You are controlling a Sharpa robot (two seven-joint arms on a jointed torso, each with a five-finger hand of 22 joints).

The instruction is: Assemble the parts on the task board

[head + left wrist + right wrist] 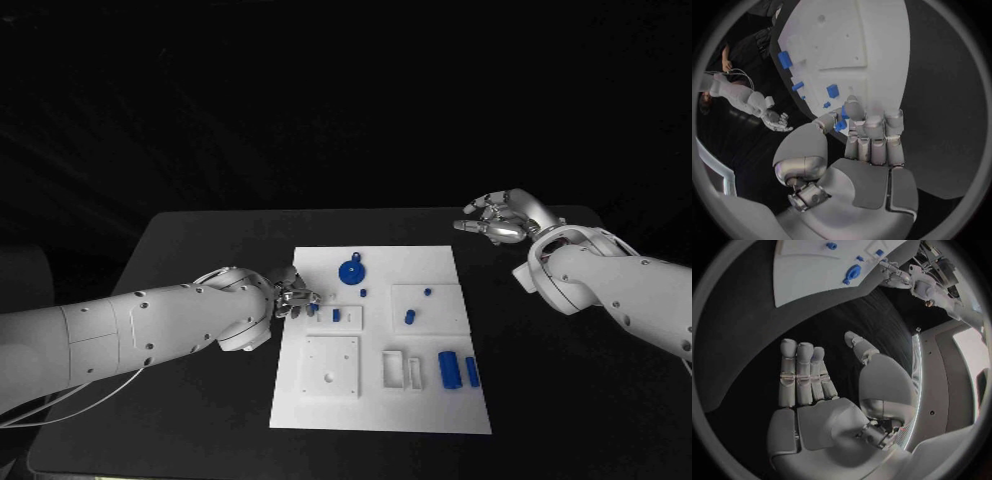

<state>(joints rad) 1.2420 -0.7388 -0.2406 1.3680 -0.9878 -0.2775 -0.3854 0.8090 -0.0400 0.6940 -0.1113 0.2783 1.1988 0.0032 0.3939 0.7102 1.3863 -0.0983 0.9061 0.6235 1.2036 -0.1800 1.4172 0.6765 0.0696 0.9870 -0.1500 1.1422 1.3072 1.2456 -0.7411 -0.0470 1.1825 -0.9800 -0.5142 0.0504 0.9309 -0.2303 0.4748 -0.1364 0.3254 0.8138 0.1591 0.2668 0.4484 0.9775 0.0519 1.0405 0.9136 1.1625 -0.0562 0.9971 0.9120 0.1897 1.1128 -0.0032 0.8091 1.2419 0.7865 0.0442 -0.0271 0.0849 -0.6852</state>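
Observation:
The white task board (433, 410) lies mid-table. My left hand (293, 297) is at the board's left edge, its fingers curled in, and is opening at a small blue part (313, 309) by its thumb and fingertips; the left wrist view shows that part (841, 125) partly hidden behind the fingers of the left hand (870, 142). A round blue disc part (351, 270) lies at the board's back. Two blue cylinders (449, 368) lie near the front right. My right hand (498, 220) hovers over the bare table behind the board's right corner, fingers apart and empty, as the right wrist view shows (811, 385).
Small blue pegs (408, 317) stand on the raised white plates in the board's middle. A square white block (332, 366) and a slotted block (402, 369) sit on its front half. Black table (188, 240) surrounds the board.

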